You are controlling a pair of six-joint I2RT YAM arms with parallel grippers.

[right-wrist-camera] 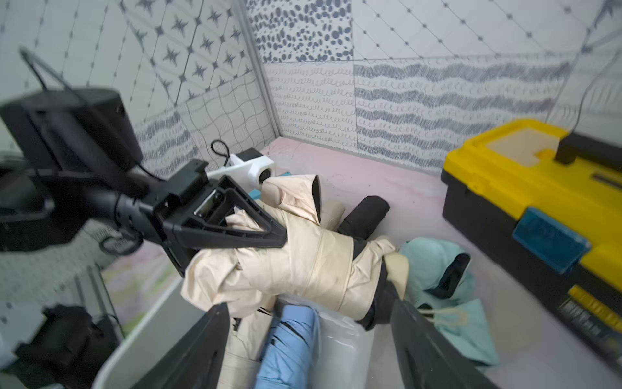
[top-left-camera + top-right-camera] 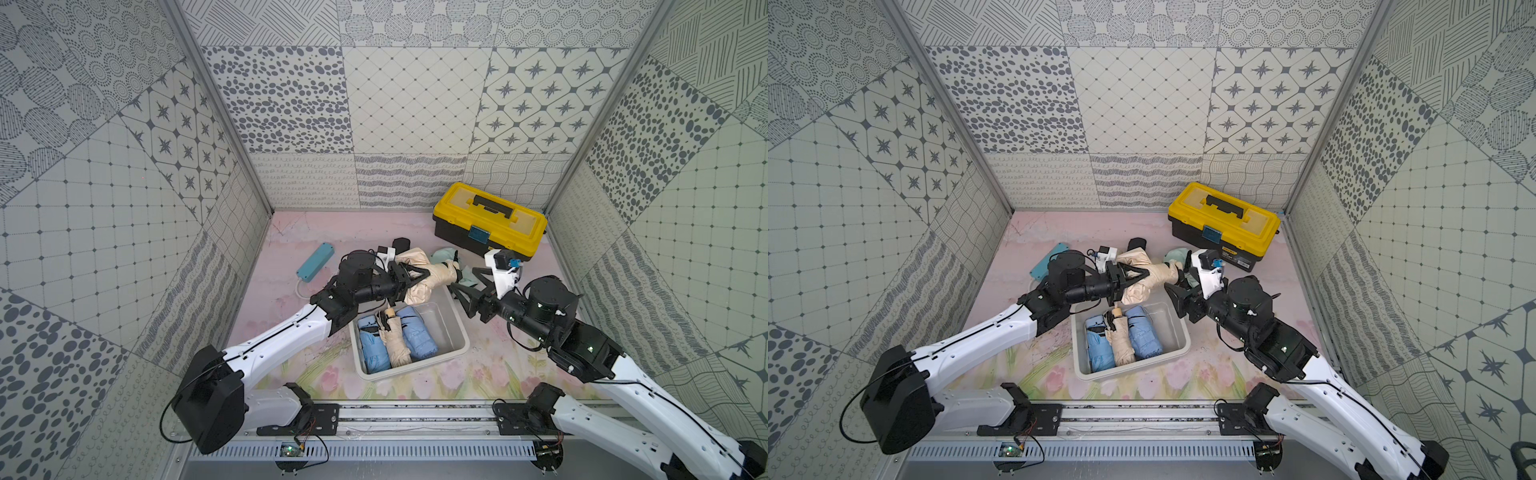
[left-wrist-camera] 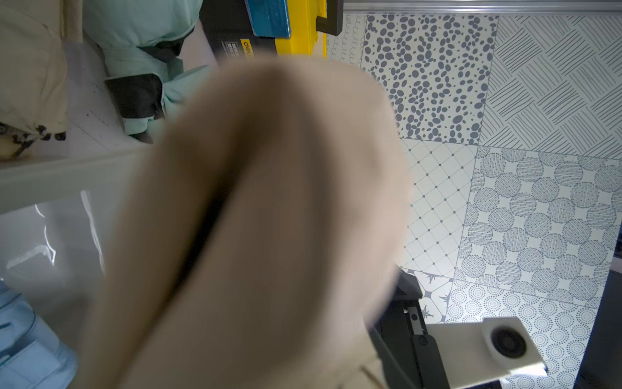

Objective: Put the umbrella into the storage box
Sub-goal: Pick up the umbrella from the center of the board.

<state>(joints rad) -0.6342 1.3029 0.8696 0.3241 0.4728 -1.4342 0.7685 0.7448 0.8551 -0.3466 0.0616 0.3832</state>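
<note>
A folded beige umbrella (image 2: 434, 277) (image 2: 1152, 276) hangs level over the far end of the white storage box (image 2: 411, 372) (image 2: 1130, 375). My left gripper (image 2: 417, 278) (image 2: 1134, 277) is shut on its left half; the right wrist view shows a black finger (image 1: 235, 232) pressed on the fabric (image 1: 303, 266). The left wrist view is mostly filled by the blurred umbrella (image 3: 269, 219), which hides the jaws. My right gripper (image 2: 465, 282) (image 1: 309, 347) stands open just off the umbrella's right end, holding nothing. Inside the box lie two blue umbrellas (image 2: 417, 332) and a beige one (image 2: 395, 343).
A mint-green umbrella (image 2: 445, 254) (image 1: 434, 266) and a black one (image 2: 401, 243) lie on the table behind the box. The yellow-lidded black toolbox (image 2: 490, 218) stands at the back right. A teal power strip (image 2: 316, 262) lies at the left.
</note>
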